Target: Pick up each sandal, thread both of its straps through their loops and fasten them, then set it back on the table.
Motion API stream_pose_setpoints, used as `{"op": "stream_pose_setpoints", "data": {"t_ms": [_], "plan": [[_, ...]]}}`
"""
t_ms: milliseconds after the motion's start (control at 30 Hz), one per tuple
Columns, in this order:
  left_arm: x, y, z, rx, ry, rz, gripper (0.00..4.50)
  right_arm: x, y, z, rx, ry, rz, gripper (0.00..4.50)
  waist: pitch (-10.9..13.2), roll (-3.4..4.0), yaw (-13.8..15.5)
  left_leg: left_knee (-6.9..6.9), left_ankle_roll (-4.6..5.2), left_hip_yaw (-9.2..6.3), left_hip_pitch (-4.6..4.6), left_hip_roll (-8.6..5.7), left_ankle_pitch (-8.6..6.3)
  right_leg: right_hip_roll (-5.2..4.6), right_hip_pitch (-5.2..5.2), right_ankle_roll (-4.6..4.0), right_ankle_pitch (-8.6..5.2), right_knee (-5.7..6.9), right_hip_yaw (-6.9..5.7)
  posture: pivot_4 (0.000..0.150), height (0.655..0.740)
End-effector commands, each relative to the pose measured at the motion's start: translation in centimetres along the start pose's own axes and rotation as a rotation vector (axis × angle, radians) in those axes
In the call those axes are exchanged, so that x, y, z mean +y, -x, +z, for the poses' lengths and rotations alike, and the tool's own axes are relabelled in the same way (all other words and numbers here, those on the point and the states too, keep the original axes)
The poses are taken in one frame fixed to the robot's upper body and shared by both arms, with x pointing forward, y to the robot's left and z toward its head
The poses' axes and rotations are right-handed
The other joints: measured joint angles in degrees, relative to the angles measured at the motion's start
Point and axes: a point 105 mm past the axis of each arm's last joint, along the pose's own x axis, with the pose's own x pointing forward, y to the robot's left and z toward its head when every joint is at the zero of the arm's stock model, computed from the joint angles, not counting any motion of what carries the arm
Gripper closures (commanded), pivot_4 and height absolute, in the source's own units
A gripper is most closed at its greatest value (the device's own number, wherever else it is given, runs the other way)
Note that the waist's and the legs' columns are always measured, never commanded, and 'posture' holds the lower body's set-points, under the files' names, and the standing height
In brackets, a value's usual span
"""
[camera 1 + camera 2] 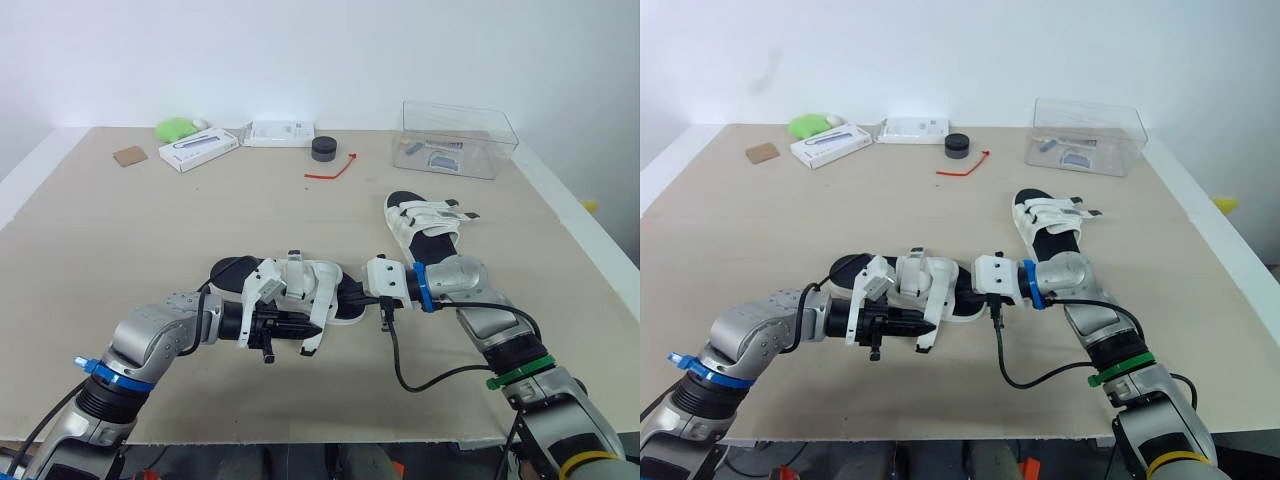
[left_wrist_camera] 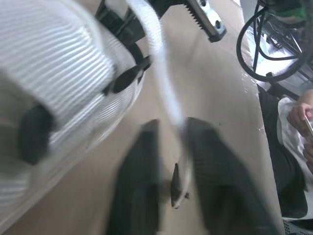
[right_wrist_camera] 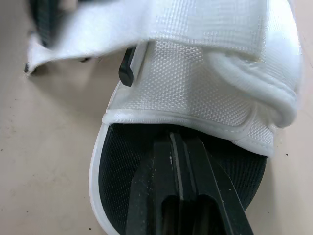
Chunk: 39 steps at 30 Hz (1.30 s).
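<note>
A white sandal with a black footbed [image 1: 300,280] lies on the table's near middle, between my two arms. My left gripper [image 1: 300,326] is at its near side, closing on a loose white strap [image 2: 159,63] that runs between the two black fingers [image 2: 137,186]. My right gripper [image 1: 354,298] meets the sandal's right end, its fingers [image 3: 166,161] shut together and lying over the black footbed [image 3: 122,166], just below the sandal's white upper band [image 3: 205,93]. The second sandal [image 1: 425,222] rests farther back on the right, straps across it.
A clear plastic box [image 1: 458,138] stands at the back right. Along the back are a black round object [image 1: 323,148], a red cord [image 1: 332,170], two white boxes [image 1: 198,150], a green object [image 1: 176,128] and a brown card [image 1: 129,156]. A person's hand [image 2: 298,112] is beyond the table edge.
</note>
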Motion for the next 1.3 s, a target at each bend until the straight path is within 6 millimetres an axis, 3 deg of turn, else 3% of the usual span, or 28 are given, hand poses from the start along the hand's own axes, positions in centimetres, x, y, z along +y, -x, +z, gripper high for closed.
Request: {"op": "stream_pose_setpoints", "data": {"t_ms": [33, 167, 333, 567, 733, 1300], "plan": [[-0.5, 0.0, 0.3, 0.019, -0.006, -0.037, 4.41, 1.5, 0.1, -2.6, 0.102, -0.069, 0.046, 4.5, 0.0, 0.0, 0.0, 0.0, 0.0, 0.0, 0.0, 0.0, 0.0, -0.01, 0.0, 0.0, 0.0, 0.0, 0.0, 0.15, 0.74], [-1.3, 0.5, 0.7, 0.014, 0.046, -0.099, 4.41, 1.5, 0.1, -2.6, 0.102, -0.07, 0.043, 4.5, 0.0, 0.0, -0.01, 0.0, 0.0, -0.01, -0.01, -0.01, 0.0, 0.0, 0.01, 0.0, -0.01, 0.0, -0.03, 0.15, 0.74], [-1.7, 2.4, 4.6, -0.102, 0.14, -0.201, 4.41, 1.4, 0.3, -2.6, 0.105, -0.069, 0.039, 4.5, 0.03, -0.02, 0.06, 0.01, -0.01, -0.07, -0.04, -0.02, 0.01, 0.02, 0.01, 0.02, -0.03, 0.0, -0.1, 0.15, 0.74], [1.8, 3.4, 9.3, -0.237, 0.191, -0.108, 4.41, 1.3, 0.4, -2.7, 0.11, -0.063, 0.035, 4.5, 0.03, -0.02, -0.01, 0.02, -0.04, -0.13, -0.05, -0.1, 0.03, -0.01, 0.06, 0.07, -0.03, -0.02, -0.14, 0.15, 0.74], [3.3, 2.3, 9.0, -0.172, 0.17, -0.076, 4.41, 1.4, 0.3, -2.7, 0.111, -0.063, 0.033, 4.5, 0.03, -0.02, -0.01, 0.0, -0.05, -0.15, -0.06, -0.12, 0.02, -0.04, 0.05, 0.05, -0.02, -0.02, -0.15, 0.15, 0.74], [2.6, -0.5, 8.0, -0.059, 0.148, -0.178, 4.41, 1.8, 0.7, -2.8, 0.118, -0.077, 0.005, 4.5, 0.03, -0.02, 0.02, 0.01, -0.03, -0.18, -0.15, -0.22, 0.01, -0.16, 0.03, 0.07, -0.03, -0.05, -0.17, 0.15, 0.74]]}}
